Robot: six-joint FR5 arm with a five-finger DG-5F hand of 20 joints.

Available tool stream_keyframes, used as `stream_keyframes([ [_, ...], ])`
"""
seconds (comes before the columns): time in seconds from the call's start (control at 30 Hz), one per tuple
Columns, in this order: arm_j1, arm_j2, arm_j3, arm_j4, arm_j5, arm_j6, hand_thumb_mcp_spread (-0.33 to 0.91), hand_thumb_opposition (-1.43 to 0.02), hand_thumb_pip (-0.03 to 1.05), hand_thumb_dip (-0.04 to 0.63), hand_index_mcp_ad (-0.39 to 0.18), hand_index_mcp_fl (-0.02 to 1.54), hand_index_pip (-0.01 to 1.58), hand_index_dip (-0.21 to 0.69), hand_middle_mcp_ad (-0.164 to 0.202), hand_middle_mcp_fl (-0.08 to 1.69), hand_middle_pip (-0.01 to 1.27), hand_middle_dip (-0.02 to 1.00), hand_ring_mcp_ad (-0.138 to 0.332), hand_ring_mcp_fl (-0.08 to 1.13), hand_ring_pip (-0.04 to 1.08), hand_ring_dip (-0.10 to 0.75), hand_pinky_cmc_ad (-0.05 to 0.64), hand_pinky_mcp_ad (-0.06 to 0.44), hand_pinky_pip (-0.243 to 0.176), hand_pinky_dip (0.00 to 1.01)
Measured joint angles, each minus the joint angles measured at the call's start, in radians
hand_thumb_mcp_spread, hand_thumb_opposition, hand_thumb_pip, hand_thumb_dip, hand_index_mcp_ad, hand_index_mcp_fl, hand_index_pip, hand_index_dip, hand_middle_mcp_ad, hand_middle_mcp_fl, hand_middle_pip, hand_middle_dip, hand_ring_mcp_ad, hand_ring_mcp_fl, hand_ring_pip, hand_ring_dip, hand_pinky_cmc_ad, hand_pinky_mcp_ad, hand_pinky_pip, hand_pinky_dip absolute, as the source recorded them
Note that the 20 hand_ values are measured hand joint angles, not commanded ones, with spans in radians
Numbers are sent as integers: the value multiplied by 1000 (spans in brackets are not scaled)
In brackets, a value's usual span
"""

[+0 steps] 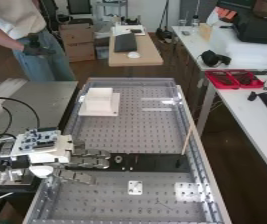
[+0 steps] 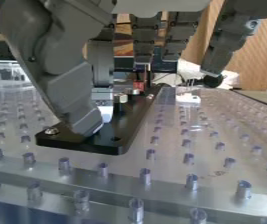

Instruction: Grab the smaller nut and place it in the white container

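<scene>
robot hand (image 1: pixel 90 161): 1, was held open abv blk bar (image 1: pixel 158 163)
bearing (image 1: pixel 118 159): 1, was seen on bar
white container (image 1: pixel 100 102): 1, was set farther off

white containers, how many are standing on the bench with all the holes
1. The white container is in the high view, near the far left corner of the perforated bench, on a flat white plate.

Bearing (image 1: pixel 118 159) on bar (image 1: pixel 158 163); cont. (image 1: pixel 99 104) behind
</scene>
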State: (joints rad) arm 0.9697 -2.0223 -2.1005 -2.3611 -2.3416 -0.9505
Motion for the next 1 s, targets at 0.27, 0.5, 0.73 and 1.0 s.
stream_keyframes([
  [0.27, 4, 5, -9, 30, 6, 22, 417, -881, 756, 188, -216, 300, 1518, -122, 49, -24, 124, 204, 80, 3, 70, 86, 328, 260, -105, 417],
  [0.5, 10, 17, -8, 49, 9, 46, 412, -932, 663, 187, -216, 454, 1504, -117, 47, -24, 126, 204, 80, 3, 73, 87, 328, 260, -105, 417],
  [0.73, 16, 47, -11, 71, 6, 81, 415, -939, 663, 187, -216, 452, 1504, -117, 49, -31, 131, 202, 80, 3, 75, 87, 328, 260, -89, 417],
  [1.0, 42, 118, -35, 106, -30, 139, 415, -941, 663, 187, -216, 452, 1504, -117, 51, 7, 131, 202, 80, 2, 75, 87, 328, 264, -89, 417],
])
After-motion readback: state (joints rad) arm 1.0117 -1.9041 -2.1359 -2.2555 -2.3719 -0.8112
